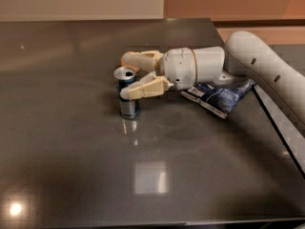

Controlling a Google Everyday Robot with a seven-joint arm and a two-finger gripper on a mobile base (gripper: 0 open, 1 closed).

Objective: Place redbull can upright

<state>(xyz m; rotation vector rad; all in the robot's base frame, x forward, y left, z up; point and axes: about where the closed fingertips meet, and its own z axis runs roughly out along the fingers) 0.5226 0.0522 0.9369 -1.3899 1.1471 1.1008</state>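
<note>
A slim blue-and-silver metal redbull can [129,107] stands upright on the dark, glossy desk [71,151]; a beige wall [81,1] runs at 12 o'clock. The gripper [125,78] reaches in from 3 o'clock, its fingers [143,88] open around the can.

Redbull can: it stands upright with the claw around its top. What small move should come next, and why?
The redbull can already stands upright on the table, with the claw around its top. So the claw should probably draw straight back along its arm; a sideways pull might tip the can.
</note>
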